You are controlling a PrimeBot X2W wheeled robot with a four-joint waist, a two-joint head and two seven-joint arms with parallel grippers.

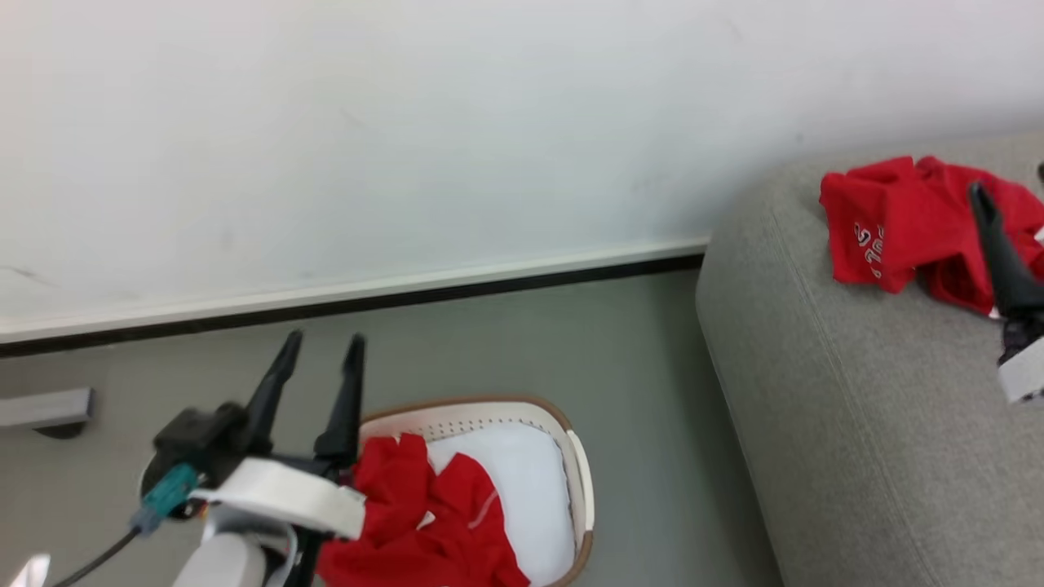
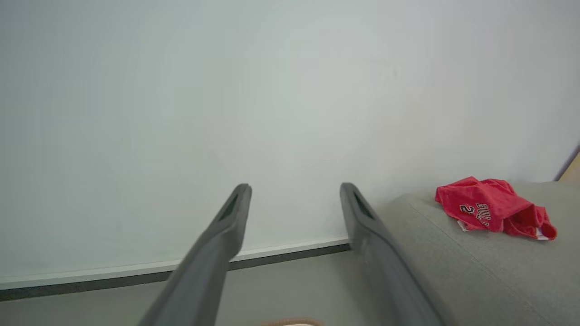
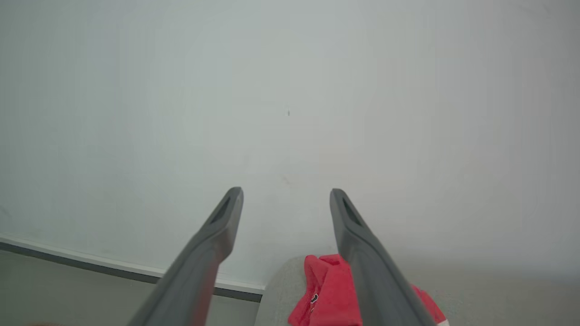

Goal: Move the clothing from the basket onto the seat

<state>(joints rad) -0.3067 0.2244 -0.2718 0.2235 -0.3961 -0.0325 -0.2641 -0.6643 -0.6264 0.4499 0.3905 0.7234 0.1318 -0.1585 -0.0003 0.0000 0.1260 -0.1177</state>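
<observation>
Red clothing (image 1: 432, 514) lies heaped in the white basket (image 1: 577, 473) on the floor at the lower middle of the head view. Another red garment (image 1: 897, 220) with white lettering lies on the grey seat (image 1: 856, 391) at the right; the same garment (image 2: 491, 208) shows in the left wrist view and again (image 3: 328, 294) in the right wrist view. My left gripper (image 1: 325, 346) is open above the basket's left side, nothing between its fingers (image 2: 226, 226). My right gripper (image 3: 286, 195) is open above the garment on the seat, one dark finger (image 1: 999, 253) showing at the head view's right edge.
A white wall (image 1: 408, 122) with a dark baseboard (image 1: 367, 306) runs behind the basket and seat. Grey floor (image 1: 636, 367) lies between basket and seat. A grey bar-shaped thing (image 1: 45, 408) sits at the far left by the wall.
</observation>
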